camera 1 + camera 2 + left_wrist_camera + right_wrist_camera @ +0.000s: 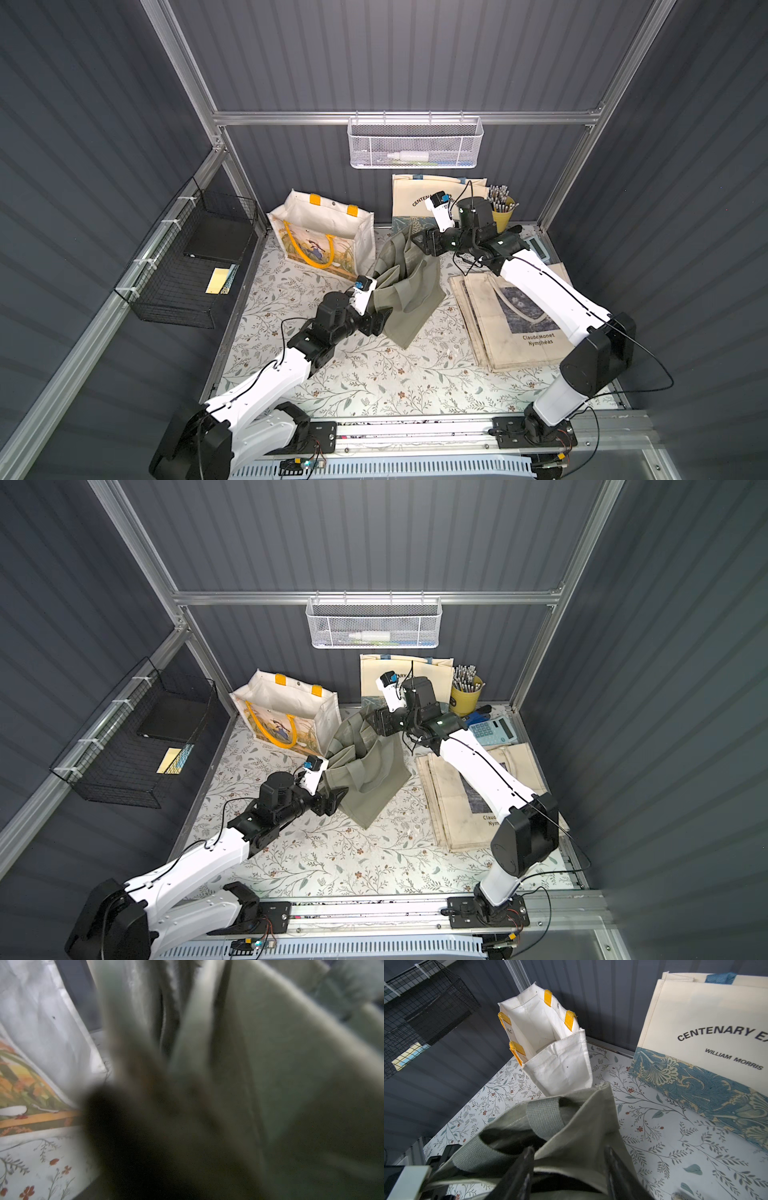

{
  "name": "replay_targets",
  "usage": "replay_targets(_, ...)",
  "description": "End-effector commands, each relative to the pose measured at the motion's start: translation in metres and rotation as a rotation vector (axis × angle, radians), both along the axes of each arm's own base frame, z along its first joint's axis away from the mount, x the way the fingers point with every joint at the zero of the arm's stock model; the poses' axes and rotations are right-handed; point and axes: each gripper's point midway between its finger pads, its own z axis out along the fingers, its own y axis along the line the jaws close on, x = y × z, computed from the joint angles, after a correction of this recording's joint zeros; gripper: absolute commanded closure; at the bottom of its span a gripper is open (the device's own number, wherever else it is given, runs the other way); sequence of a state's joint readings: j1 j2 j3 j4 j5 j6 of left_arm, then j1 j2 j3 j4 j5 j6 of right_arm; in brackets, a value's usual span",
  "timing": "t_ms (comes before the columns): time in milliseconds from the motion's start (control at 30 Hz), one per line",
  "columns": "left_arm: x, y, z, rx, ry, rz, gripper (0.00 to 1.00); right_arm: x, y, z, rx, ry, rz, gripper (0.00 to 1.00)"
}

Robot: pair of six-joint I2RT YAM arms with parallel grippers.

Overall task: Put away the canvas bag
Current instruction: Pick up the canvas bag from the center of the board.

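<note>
Two grippers at the olive canvas bag (409, 286), just beside the open yellow-handled tote (365, 245); right gripper (422, 245) part open around its rim; left gripper (376, 322) (smothered in cloth) can't be read; best feed it in slowly.

Canvas bag (409, 286) lies between standing tote (324, 232) — left — and flat bags (511, 324).

upright cream tote (695, 1012): "CENTENARY EX…" (cut off by the frame edge), with "WILLIAM MORRIS" below it
flat tote (515, 345) on counter (374, 374): "Claude Monet Nymphéas", under a dark print
</note>
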State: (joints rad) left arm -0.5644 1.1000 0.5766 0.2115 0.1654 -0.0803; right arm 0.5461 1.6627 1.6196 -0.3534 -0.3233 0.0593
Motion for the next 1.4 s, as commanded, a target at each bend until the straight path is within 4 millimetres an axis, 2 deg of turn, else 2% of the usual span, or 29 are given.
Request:
replay_targets(0, 0.004, -0.012, 0.019, -0.014, -0.057, -0.052, 0.30, -0.006, 0.006, 0.014, 0.046, -0.022, 0.030, 0.44)
replay_targets(67, 0.004, -0.012, 0.018, 0.005, -0.058, -0.059, 0.53, -0.007, 0.004, 0.019, 0.057, -0.044, 0.029, 0.44)
replay_targets(167, 0.001, -0.011, 0.018, 0.027, -0.069, -0.079, 0.80, -0.009, -0.004, 0.024, 0.056, -0.091, 0.024, 0.44)
replay_targets(200, 0.000, -0.011, 0.019, 0.040, -0.074, -0.087, 0.87, -0.011, -0.008, 0.026, 0.053, -0.114, 0.022, 0.44)
replay_targets(300, 0.002, -0.005, 0.023, 0.057, -0.069, -0.102, 0.99, -0.016, -0.025, 0.029, 0.053, -0.157, 0.021, 0.43)
replay_targets(500, 0.003, 0.005, 0.034, 0.013, -0.044, -0.182, 1.00, -0.022, -0.067, 0.022, 0.079, -0.124, 0.005, 0.43)
replay_targets(633, -0.002, 0.007, 0.037, 0.000, -0.008, -0.283, 1.00, -0.058, -0.059, 0.004, 0.025, -0.178, 0.174, 0.44)
replay_targets(767, -0.013, 0.006, 0.035, 0.015, 0.064, -0.414, 1.00, -0.076, -0.063, -0.010, -0.006, -0.210, 0.210, 0.44)
replay_targets(833, -0.016, 0.008, 0.035, 0.010, 0.102, -0.457, 1.00, -0.084, -0.067, -0.015, -0.029, -0.246, 0.241, 0.38)
replay_targets(933, -0.018, 0.012, 0.034, 0.026, 0.111, -0.468, 1.00, -0.093, -0.069, -0.015, -0.034, -0.289, 0.297, 0.36)
replay_targets(1067, -0.020, 0.015, 0.033, 0.050, 0.092, -0.452, 1.00, -0.113, -0.054, -0.009, -0.040, -0.371, 0.453, 0.36)
replay_targets(1200, -0.024, 0.015, 0.033, 0.064, 0.114, -0.482, 1.00, -0.127, -0.032, -0.014, -0.192, -0.486, 0.550, 0.34)
replay_targets(1367, -0.019, 0.017, 0.041, 0.111, 0.073, -0.484, 1.00, -0.124, -0.024, -0.021, -0.395, -0.579, 0.543, 0.31)
